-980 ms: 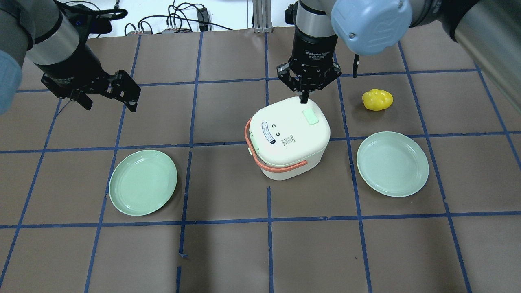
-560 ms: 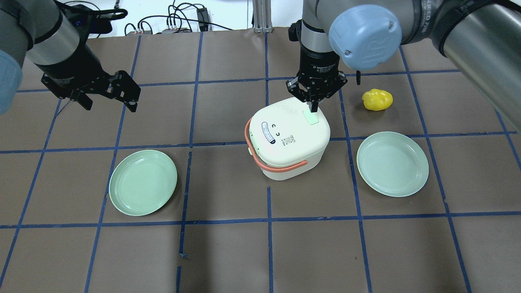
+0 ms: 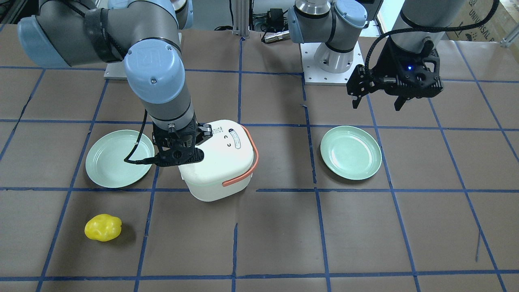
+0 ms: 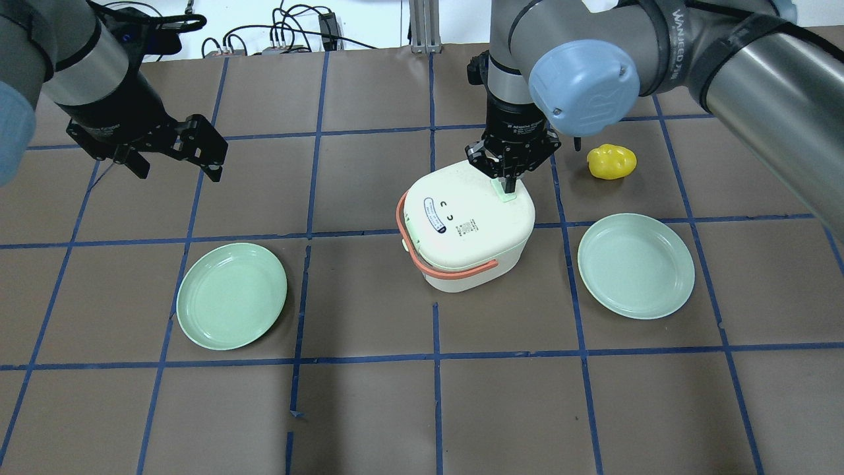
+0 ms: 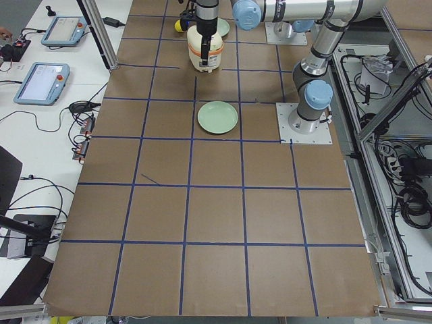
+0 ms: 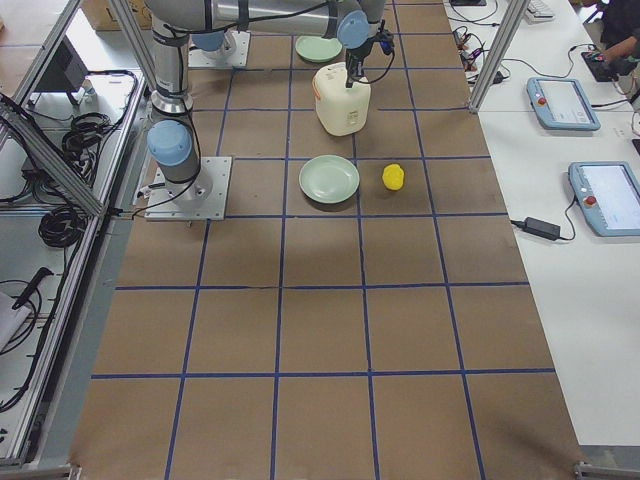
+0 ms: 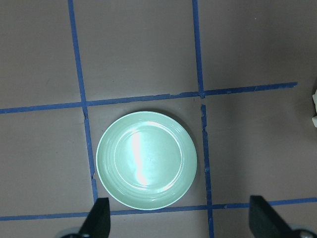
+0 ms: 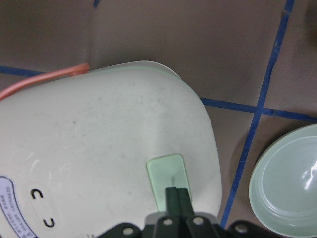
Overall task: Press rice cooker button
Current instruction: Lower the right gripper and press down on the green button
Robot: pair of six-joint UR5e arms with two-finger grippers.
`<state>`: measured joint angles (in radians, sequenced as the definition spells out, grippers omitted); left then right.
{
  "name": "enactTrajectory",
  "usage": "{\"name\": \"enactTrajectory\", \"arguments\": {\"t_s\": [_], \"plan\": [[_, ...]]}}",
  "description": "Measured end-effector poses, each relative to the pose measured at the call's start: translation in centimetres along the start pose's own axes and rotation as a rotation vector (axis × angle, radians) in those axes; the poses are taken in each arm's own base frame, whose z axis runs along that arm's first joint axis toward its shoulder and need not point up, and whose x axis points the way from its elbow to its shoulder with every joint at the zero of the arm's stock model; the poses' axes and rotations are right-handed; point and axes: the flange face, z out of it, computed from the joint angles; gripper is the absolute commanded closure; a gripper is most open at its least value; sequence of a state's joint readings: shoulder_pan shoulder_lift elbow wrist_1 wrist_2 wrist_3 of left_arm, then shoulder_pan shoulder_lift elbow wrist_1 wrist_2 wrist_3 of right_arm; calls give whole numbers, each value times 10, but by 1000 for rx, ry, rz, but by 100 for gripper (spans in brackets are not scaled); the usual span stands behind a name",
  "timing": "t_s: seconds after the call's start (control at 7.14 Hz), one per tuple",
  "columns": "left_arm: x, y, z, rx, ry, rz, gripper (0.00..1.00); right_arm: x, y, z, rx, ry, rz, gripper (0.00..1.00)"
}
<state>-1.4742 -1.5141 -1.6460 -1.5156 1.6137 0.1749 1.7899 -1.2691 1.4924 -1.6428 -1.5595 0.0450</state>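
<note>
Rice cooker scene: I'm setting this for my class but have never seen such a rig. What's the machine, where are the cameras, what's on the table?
Two robot arms, each ending in a two-finger gripper, work at a table. Fixed cameras look from above, in front and both table ends; one camera rides on each wrist. On the table: a white rice cooker, two green plates and a yellow lumpy object. The right gripper, shut, holds nothing and points its tip at the cooker's green button. The left gripper hangs open and empty.
</note>
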Motion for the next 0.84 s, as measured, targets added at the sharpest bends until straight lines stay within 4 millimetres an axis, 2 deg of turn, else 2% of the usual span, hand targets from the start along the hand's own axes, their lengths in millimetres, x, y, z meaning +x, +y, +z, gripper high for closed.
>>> {"name": "enactTrajectory", "arguments": {"t_s": [0.84], "plan": [[0,0,0,0,0,0,0,0,-5,9,1,-1,-1,91]]}}
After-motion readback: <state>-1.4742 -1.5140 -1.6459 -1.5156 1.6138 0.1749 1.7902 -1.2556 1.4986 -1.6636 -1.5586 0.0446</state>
